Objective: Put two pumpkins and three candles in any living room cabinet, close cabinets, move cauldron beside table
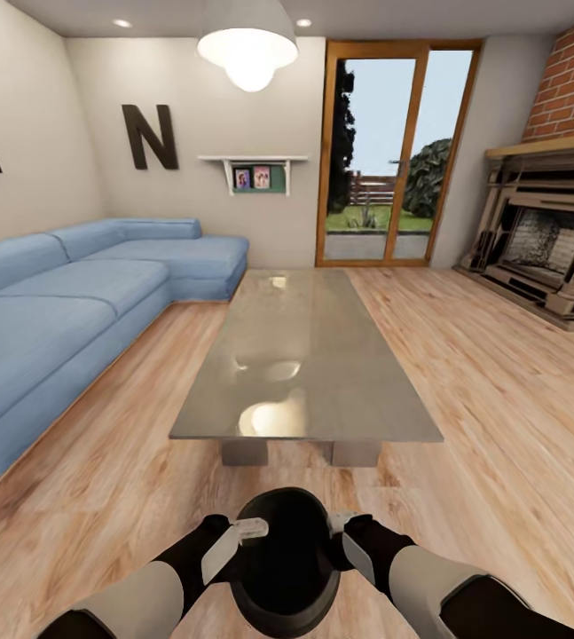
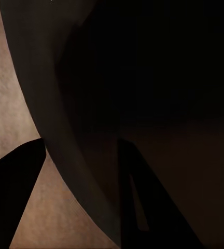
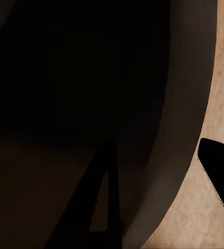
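Between both tools, the cauldron (image 1: 287,561), each tool pinching its rim.

Both arms reach forward and inward, low in the head view. The left gripper (image 1: 249,531) and right gripper (image 1: 340,525) each clamp opposite sides of the cauldron's (image 1: 287,568) rim, one finger inside, one outside.

Living room beyond the low furniture
Blue sectional sofa (image 1: 65,306) at left, brick fireplace (image 1: 548,248) at right, glazed wooden door (image 1: 397,151) centre back, pendant lamp (image 1: 247,40) top.
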You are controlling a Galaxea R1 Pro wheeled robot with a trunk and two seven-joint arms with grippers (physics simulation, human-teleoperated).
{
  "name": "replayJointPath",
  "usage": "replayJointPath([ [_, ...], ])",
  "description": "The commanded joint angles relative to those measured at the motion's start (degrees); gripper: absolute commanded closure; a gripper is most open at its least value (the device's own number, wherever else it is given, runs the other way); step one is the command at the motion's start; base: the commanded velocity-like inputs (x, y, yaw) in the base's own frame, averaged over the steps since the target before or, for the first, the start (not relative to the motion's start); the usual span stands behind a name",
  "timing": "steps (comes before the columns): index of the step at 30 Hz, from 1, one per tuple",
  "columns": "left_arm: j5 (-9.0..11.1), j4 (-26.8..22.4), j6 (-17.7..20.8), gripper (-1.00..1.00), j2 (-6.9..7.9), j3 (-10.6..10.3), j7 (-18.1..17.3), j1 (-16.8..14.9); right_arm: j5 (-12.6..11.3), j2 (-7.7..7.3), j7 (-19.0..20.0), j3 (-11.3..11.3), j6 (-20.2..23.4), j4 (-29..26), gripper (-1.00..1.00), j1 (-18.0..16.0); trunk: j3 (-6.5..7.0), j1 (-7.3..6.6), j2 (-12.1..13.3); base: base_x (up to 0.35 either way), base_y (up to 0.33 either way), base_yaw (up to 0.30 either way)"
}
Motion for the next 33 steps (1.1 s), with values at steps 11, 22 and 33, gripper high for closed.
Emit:
replayJointPath([
  [11, 1.44, -0.15, 0.04, 1.0, 0.01, -0.23, 0.38, -0.02, -1.88, 0.02, 0.69, -1.5, 0.34, -1.19, 1.0, -0.04, -1.05, 0.0, -0.03, 0.101, -0.068, -0.099],
  [22, 1.4, -0.15, 0.02, 1.0, 0.01, -0.23, 0.38, 0.01, -1.86, 0.02, 0.69, -1.45, 0.34, -1.19, 1.0, -0.06, -2.05, 0.0, -0.03, 0.001, 0.0, -0.078],
  [33, 1.39, -0.15, 0.0, 1.0, 0.01, -0.22, 0.38, 0.02, -1.86, 0.02, 0.69, -1.45, 0.34, -1.19, 1.0, -0.05, -2.96, 0.0, -0.03, 0.0, 0.0, -0.003],
])
